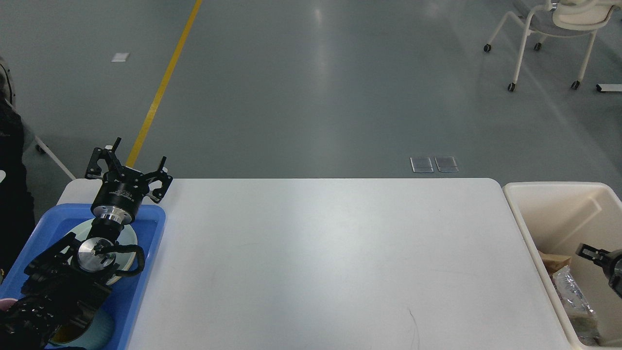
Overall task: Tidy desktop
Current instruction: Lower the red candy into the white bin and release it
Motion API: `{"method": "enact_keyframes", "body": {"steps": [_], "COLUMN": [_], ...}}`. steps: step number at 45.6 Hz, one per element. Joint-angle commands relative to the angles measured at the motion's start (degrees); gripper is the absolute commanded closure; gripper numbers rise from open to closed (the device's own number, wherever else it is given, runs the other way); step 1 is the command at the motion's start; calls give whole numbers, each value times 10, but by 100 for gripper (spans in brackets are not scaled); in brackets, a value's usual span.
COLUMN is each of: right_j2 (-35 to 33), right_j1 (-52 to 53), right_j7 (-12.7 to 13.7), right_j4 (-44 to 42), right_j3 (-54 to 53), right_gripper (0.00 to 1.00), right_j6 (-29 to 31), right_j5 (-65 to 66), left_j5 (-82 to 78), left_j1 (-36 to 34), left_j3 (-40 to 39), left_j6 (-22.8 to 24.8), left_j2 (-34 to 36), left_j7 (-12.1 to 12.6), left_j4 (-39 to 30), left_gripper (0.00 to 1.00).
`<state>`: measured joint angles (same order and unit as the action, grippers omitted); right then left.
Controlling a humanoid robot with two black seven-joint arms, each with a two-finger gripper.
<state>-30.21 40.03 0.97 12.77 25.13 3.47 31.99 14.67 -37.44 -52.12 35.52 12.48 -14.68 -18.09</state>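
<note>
White and smooth, the desktop [330,262]: a broad rectangle with rounded corners, filling the lower middle of the head view, far edge running across at mid-height, bare across the visible surface save for a thin dark hairline mark near the front right. Blue plastic tray [146,272] lying on its left end, long side roughly parallel to the table's left edge. Inside the tray, a pale green plate [127,240], mostly hidden under the arm, and lower down a teal cup [99,330] with something yellowish inside, only partly seen. Left gripper [130,164] raised above the tray's far end, over the back left corner of the table, fingers spread wide apart, nothing between them. Cream plastic bin [559,194] standing just beside the table's right edge, separate from it. In the bin, a brown cardboard piece [554,262] and a crinkled clear wrapper [573,296] lying against the near wall. Right gripper [590,253] coming in from the right edge, over the bin's interior, small and dark; cannot tell whether open or closed. Beyond the table, grey floor with a yellow line [165,80] slanting at upper left and a white wheeled chair [549,29] at upper right.
</note>
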Motion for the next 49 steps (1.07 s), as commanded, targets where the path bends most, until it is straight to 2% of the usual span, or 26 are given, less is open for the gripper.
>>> {"method": "enact_keyframes", "body": {"steps": [1, 5, 10, 16, 20, 25, 31, 33, 35, 38, 49], "right_j2": [2, -19, -93, -80, 23, 138, 222, 244, 257, 266, 261], "right_j1": [31, 151, 258, 305, 299, 262, 156, 117, 85, 57, 29], "right_j7": [-1, 5, 10, -3, -44, -130, -231, -259, -273, -281, -280], "right_j4": [28, 112, 254, 365, 333, 200, 101, 79, 70, 63, 64], "right_j3": [-47, -166, -314, -444, -532, -584, -614, -630, -644, -656, -681], "right_gripper": [0, 0, 0, 0, 0, 0, 0, 0, 0, 0, 0], "right_j6": [-13, -7, -1, -4, -10, 23, 193, 216, 231, 246, 262], "right_j5": [-1, -32, -121, -241, -302, -381, -509, -529, -537, -538, -548], "left_j5": [0, 0, 0, 0, 0, 0, 0, 0, 0, 0, 0], "left_j1": [0, 0, 0, -1, 0, 0, -1, 0, 0, -1, 0], "left_j3": [0, 0, 0, 0, 0, 0, 0, 0, 0, 0, 0], "left_j6": [0, 0, 0, 1, 0, 1, 1, 0, 0, 1, 0], "left_j2": [0, 0, 0, 0, 0, 0, 0, 0, 0, 0, 0], "left_j7": [0, 0, 0, 0, 0, 0, 0, 0, 0, 0, 0], "left_j4": [0, 0, 0, 0, 0, 0, 0, 0, 0, 0, 0], "left_gripper": [1, 1, 1, 1, 1, 1, 1, 1, 1, 1, 1]}}
